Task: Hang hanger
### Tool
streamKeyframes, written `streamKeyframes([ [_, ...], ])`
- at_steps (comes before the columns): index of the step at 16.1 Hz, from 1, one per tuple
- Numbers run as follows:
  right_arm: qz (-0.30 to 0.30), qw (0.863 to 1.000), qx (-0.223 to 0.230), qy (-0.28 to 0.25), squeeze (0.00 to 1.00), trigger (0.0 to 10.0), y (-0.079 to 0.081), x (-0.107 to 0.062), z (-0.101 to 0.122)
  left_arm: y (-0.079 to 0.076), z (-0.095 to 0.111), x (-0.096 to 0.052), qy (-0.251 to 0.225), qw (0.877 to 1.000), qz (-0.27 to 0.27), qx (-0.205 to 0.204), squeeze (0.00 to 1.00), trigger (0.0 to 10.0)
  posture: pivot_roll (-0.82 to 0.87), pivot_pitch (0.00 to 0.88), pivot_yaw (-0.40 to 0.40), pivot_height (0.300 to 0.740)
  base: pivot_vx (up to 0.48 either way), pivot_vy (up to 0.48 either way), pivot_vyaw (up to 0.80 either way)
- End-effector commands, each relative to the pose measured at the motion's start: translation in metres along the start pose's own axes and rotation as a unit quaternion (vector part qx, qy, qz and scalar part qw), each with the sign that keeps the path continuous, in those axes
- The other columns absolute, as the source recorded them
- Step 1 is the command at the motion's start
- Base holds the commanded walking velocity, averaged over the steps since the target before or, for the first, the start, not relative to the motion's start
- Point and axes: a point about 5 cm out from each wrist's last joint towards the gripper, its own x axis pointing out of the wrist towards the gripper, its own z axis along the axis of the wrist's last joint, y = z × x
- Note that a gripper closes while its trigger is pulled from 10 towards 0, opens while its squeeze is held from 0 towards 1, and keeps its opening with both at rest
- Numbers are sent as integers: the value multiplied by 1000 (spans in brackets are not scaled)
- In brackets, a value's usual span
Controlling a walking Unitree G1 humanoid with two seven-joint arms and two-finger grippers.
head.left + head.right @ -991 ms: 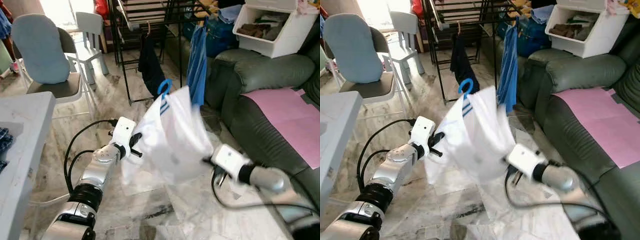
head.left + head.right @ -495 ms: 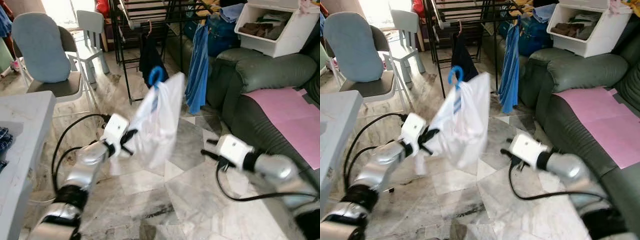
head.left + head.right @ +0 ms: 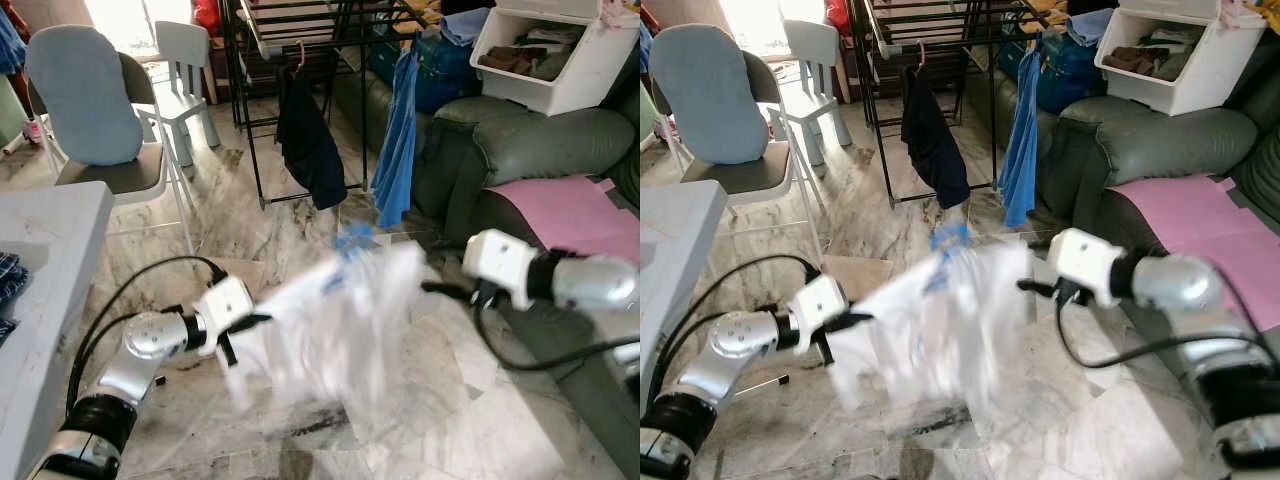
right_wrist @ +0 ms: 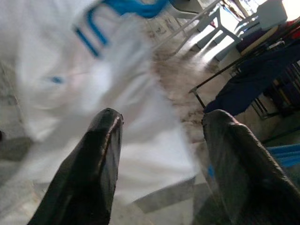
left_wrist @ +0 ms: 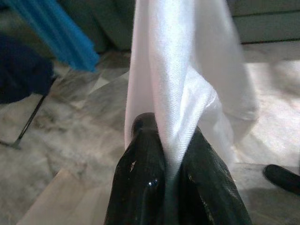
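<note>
Your left gripper [image 5: 171, 154] has its jaws clamped on the white shirt's [image 3: 340, 325] near-left edge. The shirt, motion-blurred, hangs low over the marble floor [image 3: 300, 225], blue hanger [image 3: 355, 240] at its top. Your right gripper [image 4: 159, 140], jaws wide, sits just right of it.

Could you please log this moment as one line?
left gripper: shut on shirt | right gripper: open, off shirt | hanger: in shirt, not on rack
</note>
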Motion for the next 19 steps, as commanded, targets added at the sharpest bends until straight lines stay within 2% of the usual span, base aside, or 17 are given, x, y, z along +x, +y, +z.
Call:
streamKeyframes([
  [1, 10, 1000, 3, 4, 1000, 10000, -5, -3, -1, 1, 15, 1, -39, 999, -13, 30, 0, 0, -150, 0, 12, 740, 0, 0, 0],
  [4, 45, 998, 30, 13, 1000, 10000, 3, -3, -11, -9, 22, 7, -56, 996, -42, 61, 0, 0, -148, 0, 12, 740, 0, 0, 0],
  [7, 64, 997, 41, 13, 1000, 10000, 7, -2, -14, -10, 25, 10, -68, 995, -43, 65, 0, 0, -148, 0, 12, 740, 0, 0, 0],
  [10, 68, 997, 36, 12, 1000, 10000, 12, 3, -19, -11, 39, 15, -103, 991, -44, 72, 0, 0, -151, 0, 14, 740, 0, 0, 0],
  [12, 75, 996, 49, 7, 1000, 10000, 16, 7, -23, -11, 45, 17, -115, 989, -45, 75, 0, 0, -149, 0, 11, 740, 0, 0, 0],
  [14, 101, 994, 43, 18, 1000, 10000, 26, 11, -28, -9, 50, 19, -128, 988, -44, 80, 0, 0, -148, 0, 9, 740, 0, 0, 0],
  [15, 108, 993, 42, 18, 380, 4235, 28, 12, -30, -9, 52, 20, -131, 987, -43, 81, 0, 0, -147, 0, 7, 740, 0, 0, 0],
  [16, 110, 993, 44, 16, 0, 0, 29, 13, -30, -9, 53, 20, -132, 987, -43, 82, 0, 0, -146, 0, 6, 740, 0, 0, 0],
  [19, 112, 993, 42, 19, 0, 0, 28, 9, -32, -9, 49, 19, -124, 988, -43, 88, 0, 0, -147, 0, 6, 740, 0, 0, 0],
])
